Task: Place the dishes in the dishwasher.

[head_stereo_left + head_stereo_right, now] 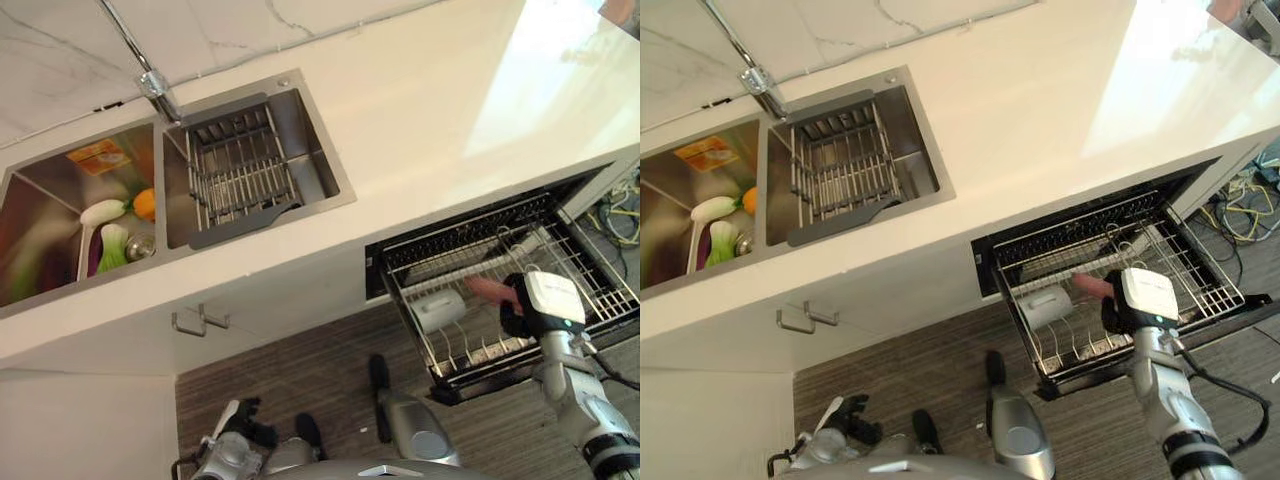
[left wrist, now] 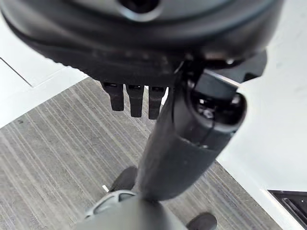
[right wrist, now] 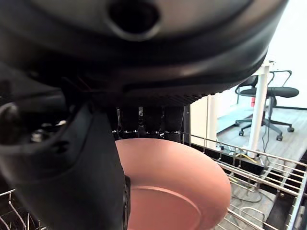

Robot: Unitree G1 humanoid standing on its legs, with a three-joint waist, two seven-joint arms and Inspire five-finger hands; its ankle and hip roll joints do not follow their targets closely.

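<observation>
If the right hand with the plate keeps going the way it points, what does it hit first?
Probably the white cup lying in the dishwasher rack: the right hand aims its pink plate toward it, though depth is unclear.

Silver-grey arms, dark right hand [image 1: 520,312] with white cover, dark left hand [image 2: 144,103].

Bright even daylight, a broad glare patch on the glossy white countertop [image 1: 540,90] towards its far right end, soft sheen on the brushed steel double sink [image 1: 320,165], deep shadow inside the pulled-out wire dishwasher rack [image 1: 600,290], close dark right hand [image 3: 72,158] blurred, pink round plate [image 3: 192,187] soft-edged
</observation>
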